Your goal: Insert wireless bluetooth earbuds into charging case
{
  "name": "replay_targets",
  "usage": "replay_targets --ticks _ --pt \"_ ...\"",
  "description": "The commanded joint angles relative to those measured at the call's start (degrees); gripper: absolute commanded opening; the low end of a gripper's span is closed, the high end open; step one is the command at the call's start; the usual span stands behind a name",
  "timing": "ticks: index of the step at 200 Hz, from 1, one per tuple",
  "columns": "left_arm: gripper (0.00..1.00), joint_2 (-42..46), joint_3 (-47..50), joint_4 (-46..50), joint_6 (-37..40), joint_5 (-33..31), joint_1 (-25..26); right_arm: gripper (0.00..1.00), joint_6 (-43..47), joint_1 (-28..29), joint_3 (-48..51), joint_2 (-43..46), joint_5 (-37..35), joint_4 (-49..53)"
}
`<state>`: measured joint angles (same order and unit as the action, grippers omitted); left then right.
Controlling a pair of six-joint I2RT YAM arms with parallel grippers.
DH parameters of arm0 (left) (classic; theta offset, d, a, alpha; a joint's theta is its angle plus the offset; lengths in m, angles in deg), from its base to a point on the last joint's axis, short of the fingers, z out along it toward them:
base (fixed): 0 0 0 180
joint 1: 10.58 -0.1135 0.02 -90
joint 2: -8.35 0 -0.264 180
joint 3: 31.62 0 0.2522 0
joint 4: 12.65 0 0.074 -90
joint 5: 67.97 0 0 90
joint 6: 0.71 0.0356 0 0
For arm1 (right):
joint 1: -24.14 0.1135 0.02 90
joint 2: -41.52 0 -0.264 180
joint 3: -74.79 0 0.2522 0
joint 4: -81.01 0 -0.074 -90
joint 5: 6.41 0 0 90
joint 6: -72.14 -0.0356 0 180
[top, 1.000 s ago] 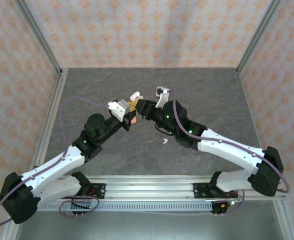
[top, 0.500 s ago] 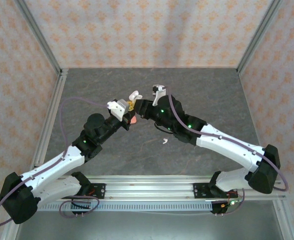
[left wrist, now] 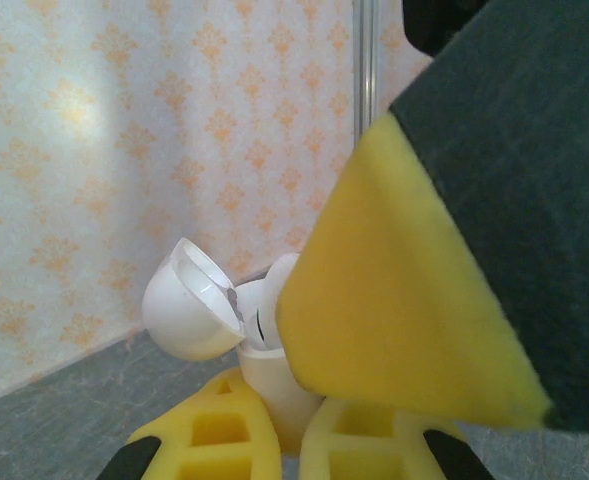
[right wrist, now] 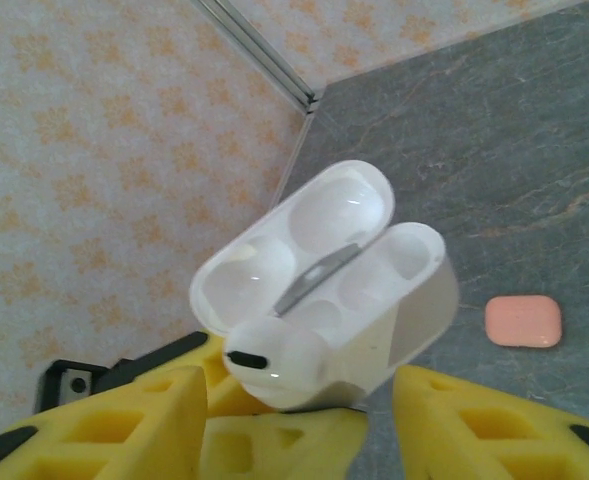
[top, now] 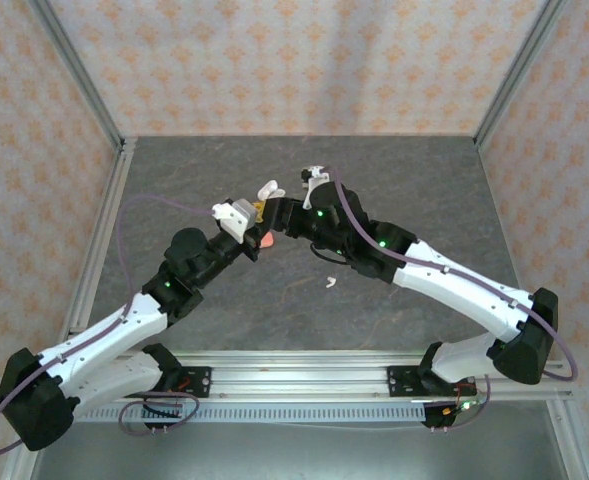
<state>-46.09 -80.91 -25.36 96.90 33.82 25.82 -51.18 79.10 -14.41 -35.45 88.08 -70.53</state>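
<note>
Case (right wrist: 414,290) is clenched lid-open in my left gripper (left wrist: 284,432) to steady it for my right gripper (right wrist: 299,420), released at three o'clock around the white earbud (right wrist: 274,360)

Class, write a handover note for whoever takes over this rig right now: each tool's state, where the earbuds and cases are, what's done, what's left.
The left tool is shut on the white case, lid open.
The right tool is open, fingers either side of that case.
Done: one white earbud sits in the case; full seating unclear.
On the table: a second white earbud and the pink case.
Left: insert the second one.
</note>
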Motion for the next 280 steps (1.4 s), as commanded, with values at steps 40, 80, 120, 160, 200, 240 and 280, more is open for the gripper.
replay_targets --ticks 40,80,120,160,200,240,280 --pt "0.00 1.04 -1.17 -0.02 0.60 2.57 0.48 0.59 0.58 -2.04 -7.00 0.75 3.90 8.42" --pt "0.00 0.63 -1.30 1.20 -0.30 3.50 0.42 0.60 2.10 -2.46 -10.67 1.64 5.75 12.45" --pt "0.00 0.77 -1.50 2.29 -1.20 4.84 0.45 0.49 3.69 -3.06 -11.66 2.14 7.27 15.55" --pt "0.00 1.68 -1.49 3.36 -1.79 5.85 0.42 0.25 3.42 -3.83 -11.07 2.69 10.89 17.03" --pt "0.00 2.13 -1.42 3.37 -2.51 7.11 0.42 0.17 3.36 -4.07 -10.50 1.78 13.33 17.33" --pt "0.00 3.23 -1.25 3.91 -2.52 7.39 0.43 0.16 3.65 -4.68 -10.70 0.76 13.83 17.82" --pt "0.00 3.81 -1.21 4.20 -2.34 7.79 0.47 0.16 4.00 -5.56 -10.70 0.26 14.04 17.69"
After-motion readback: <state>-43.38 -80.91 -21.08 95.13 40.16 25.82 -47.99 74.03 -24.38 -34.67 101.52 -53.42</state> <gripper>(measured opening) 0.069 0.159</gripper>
